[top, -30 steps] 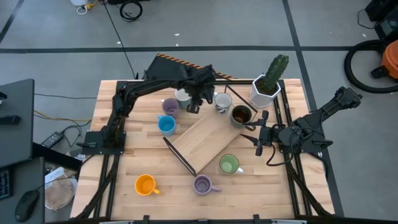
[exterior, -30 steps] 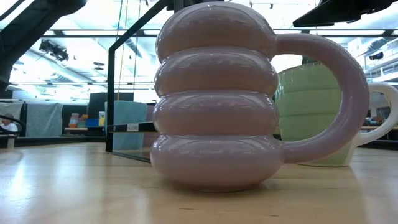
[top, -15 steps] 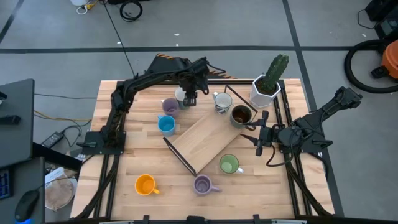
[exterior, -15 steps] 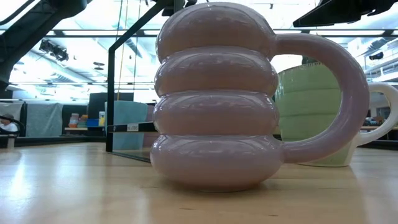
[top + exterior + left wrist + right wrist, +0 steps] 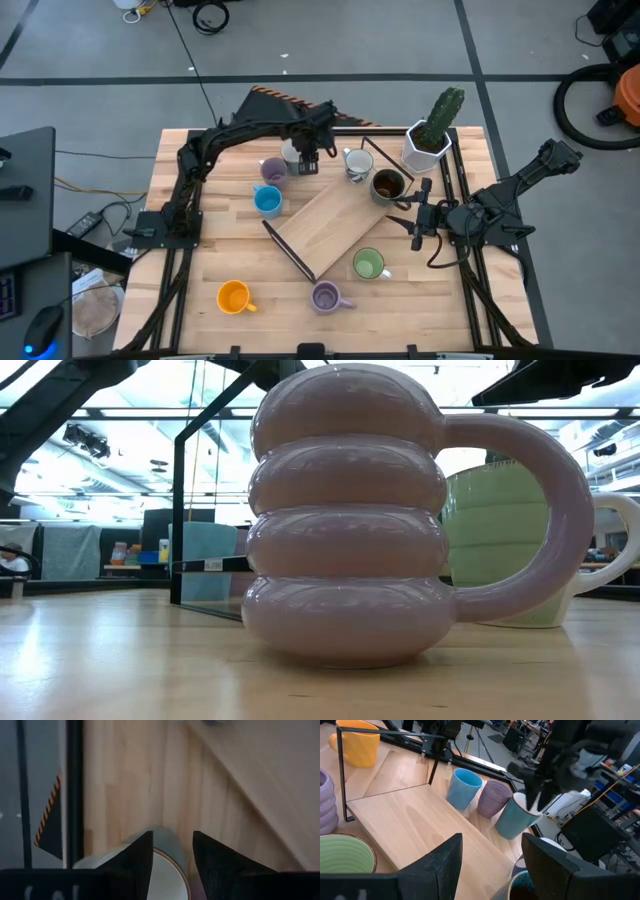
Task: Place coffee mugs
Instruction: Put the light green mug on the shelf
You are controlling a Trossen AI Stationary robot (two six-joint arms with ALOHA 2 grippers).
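A grey-white mug [image 5: 291, 151] stands upright near the table's far edge, and my left gripper [image 5: 307, 163] hangs open just over its rim [image 5: 167, 865], pointing steeply down. One finger is above the mug's hollow, the other outside its wall. A lilac mug [image 5: 272, 170] and a blue mug [image 5: 267, 201] stand beside it. On the far end of the wooden board [image 5: 330, 225] are a white mug [image 5: 357, 163] and a dark brown mug [image 5: 387, 185]. Green [image 5: 369, 264], lilac [image 5: 326, 296] and orange [image 5: 233, 296] mugs stand near the front. My right gripper [image 5: 415, 225] waits open at the right. My left gripper comes at the grey-white mug [image 5: 512, 822] from above, its fingers [image 5: 212, 865] astride the rim's side. Whether they touch the rim I cannot tell. The mug stands on the table.
A white faceted pot with a cactus [image 5: 428, 140] stands at the far right corner. A thin black frame [image 5: 285, 250] edges the slanted board. Bare tabletop lies at the left [image 5: 200, 250].
My left gripper has sunk toward the grey-white mug and rolled about its own axis, its fingers staying open. The mugs and the right arm have kept still.
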